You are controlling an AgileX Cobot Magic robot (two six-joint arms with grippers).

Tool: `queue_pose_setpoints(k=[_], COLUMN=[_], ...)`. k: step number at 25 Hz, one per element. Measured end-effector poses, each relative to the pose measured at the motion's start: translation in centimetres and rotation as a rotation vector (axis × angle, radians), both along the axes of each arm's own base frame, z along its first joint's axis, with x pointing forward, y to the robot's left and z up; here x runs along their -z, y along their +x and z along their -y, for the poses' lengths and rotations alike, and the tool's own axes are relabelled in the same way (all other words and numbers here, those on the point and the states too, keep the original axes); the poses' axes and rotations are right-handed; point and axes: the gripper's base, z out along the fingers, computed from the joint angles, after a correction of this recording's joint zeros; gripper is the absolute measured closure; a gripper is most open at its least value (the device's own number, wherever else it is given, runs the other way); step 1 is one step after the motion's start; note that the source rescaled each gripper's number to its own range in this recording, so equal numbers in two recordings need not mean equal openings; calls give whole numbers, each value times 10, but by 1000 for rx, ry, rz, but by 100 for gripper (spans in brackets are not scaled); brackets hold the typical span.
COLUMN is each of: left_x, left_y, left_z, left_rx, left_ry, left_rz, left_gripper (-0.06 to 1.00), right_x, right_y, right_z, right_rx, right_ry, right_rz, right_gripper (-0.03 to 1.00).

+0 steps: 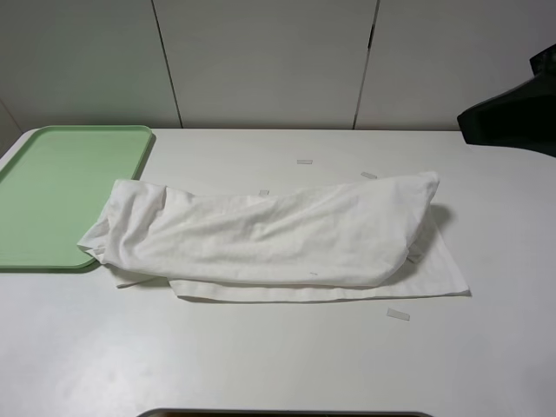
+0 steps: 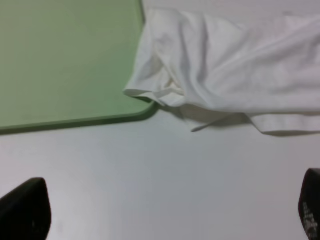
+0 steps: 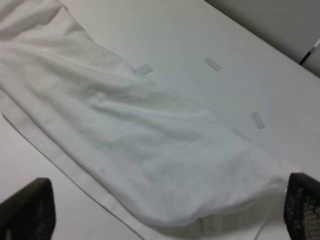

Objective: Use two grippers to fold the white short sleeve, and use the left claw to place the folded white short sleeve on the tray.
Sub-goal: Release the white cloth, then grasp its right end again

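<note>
The wrinkled white cotton T-shirt [image 1: 278, 239] lies across the middle of the flat white table [image 1: 261, 365], stretched from 9 to 3 o'clock. The pale green rectangular plastic tray [image 1: 43, 187] sits at the table's 10 o'clock, and the shirt's 9 o'clock end overlaps the tray's near corner. One small pale tape strip [image 1: 304, 162] lies just behind the shirt at 12 o'clock, a second strip [image 1: 369, 175] at 1 o'clock, and a third strip [image 1: 398, 314] in front at 5 o'clock.

Soft wrinkled white cotton short sleeve [image 1: 278, 239]; smooth green plastic tray [image 1: 52, 191].
</note>
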Motion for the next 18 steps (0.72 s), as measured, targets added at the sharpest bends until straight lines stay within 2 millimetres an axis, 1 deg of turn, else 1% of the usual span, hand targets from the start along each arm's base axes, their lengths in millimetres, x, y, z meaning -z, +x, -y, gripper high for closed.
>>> queue_pose_setpoints(k=[2,4,9,18], left_x=[0,0,0,0], left_y=[1,2,2,2], left_z=[1,2,-1,-2], left_rx=[-121,-159,-186,-189], left_ry=[0,1,29,37], left_rz=[1,2,4,4], left_gripper=[-5,-5,-5,-5], right_x=[0,0,1,5], right_y=[0,0,-1,-10], right_z=[0,0,0,-5], right_rx=[11,25,40,8], right_ry=[13,27,46,89], right_rz=[-9,-19,-42,-167], right_gripper=[-3,-3,-3,-3])
